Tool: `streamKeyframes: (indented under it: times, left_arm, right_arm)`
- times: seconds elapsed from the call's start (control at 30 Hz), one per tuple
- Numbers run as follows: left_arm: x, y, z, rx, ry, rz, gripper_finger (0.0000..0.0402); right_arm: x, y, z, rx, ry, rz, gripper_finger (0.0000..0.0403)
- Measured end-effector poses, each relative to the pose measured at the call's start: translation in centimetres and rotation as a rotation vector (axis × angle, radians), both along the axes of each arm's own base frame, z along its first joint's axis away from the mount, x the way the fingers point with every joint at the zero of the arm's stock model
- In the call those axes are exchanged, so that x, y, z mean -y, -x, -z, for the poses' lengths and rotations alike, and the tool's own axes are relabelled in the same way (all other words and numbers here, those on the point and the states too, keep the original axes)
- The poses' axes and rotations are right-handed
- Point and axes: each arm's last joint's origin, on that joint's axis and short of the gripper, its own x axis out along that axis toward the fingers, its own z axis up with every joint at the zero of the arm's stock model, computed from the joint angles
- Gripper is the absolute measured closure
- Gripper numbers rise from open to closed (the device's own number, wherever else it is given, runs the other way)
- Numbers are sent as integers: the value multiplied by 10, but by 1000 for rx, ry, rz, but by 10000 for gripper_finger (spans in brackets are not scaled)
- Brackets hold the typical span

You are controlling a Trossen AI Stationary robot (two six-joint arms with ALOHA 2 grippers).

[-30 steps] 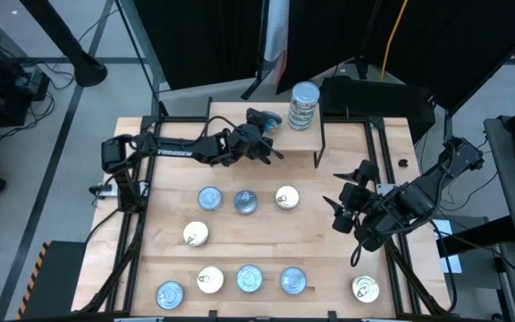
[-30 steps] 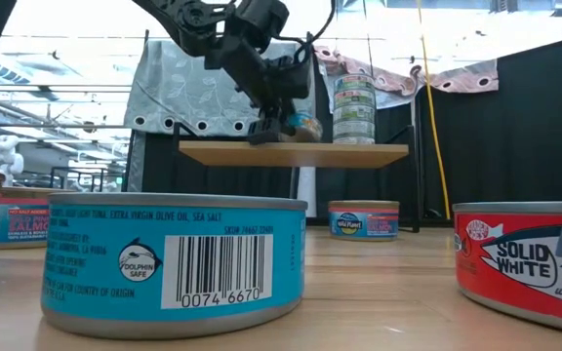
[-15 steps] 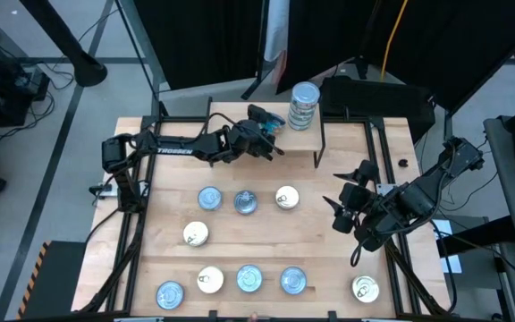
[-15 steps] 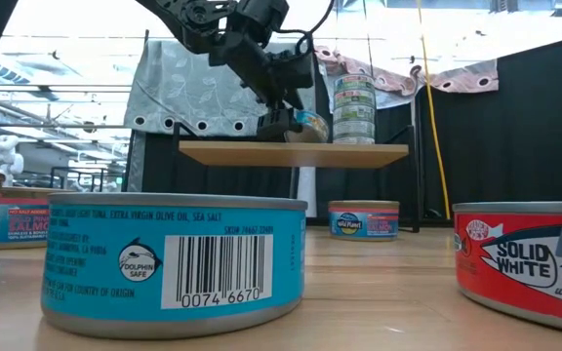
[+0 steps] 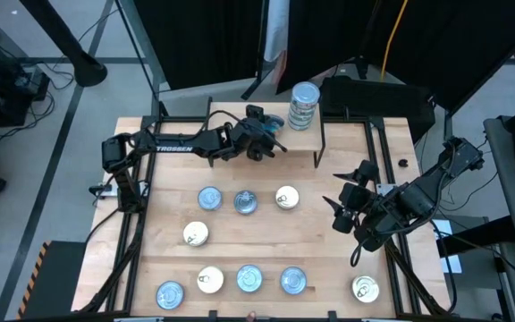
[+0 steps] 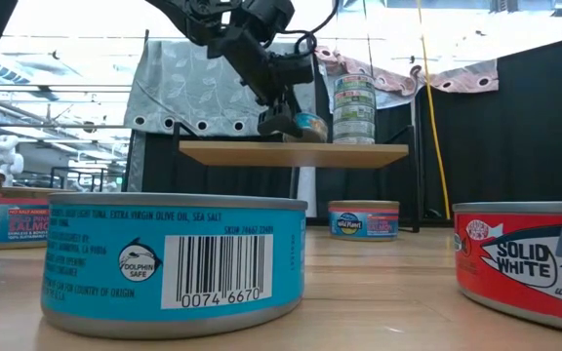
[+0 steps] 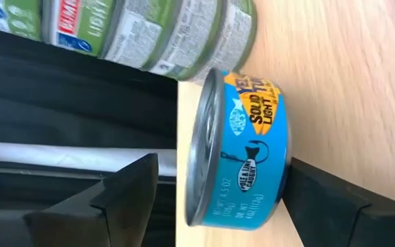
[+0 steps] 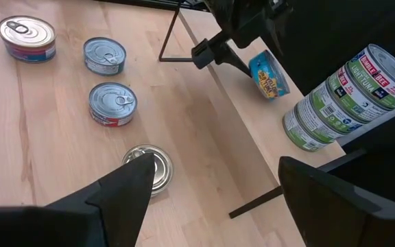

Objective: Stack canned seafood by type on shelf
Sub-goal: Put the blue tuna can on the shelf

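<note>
Canned seafood is spread over the worktop (image 5: 240, 237) and the shelf (image 6: 340, 153), and parts of it are hard to read. In the low view a blue-sided tin (image 6: 174, 263) fills the foreground, a red-sided tin (image 6: 525, 263) is cut off by the right edge, and more tins are cropped at the left edge. From above, the shelf top blends into the worktop, and the left arm covers part of it.

The left arm reaches from the left side across to the shelf, its end effector (image 5: 271, 134) low over the shelf top. Its fingers stand apart on either side of a blue tin (image 7: 242, 147). One finger is clearly off the lid; whether the other touches the tin's base cannot be told. The right wrist view shows this tin tipped, lid turned sideways, near the shelf's front edge.

The right arm is folded over the right side of the worktop. Its end effector (image 5: 338, 215) hangs above the wood with fingers spread and nothing between them.

On the shelf, just beside the blue tin, stands a stack of green-labelled tins (image 5: 304, 105).

Nine tins lie loose on the worktop: a row of three (image 5: 246, 202) near the shelf, one cream-lidded tin (image 5: 196, 234) closer in, a row of four (image 5: 249, 279) along the near edge, and one tin (image 5: 365, 289) alone at the near right corner.
</note>
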Motion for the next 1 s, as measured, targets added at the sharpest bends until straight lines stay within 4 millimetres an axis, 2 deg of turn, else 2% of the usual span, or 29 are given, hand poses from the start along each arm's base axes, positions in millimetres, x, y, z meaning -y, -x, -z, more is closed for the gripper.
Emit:
streamKeyframes:
  times: [0.8,1.0]
  left_arm:
    - [-3,5,7,88,261,-33,108]
    - [-1,6,-5,93,325,-116,108]
  right_arm:
    - [0,0,0,1,-9,2,101]
    - [0,0,0,0,-8,2,101]
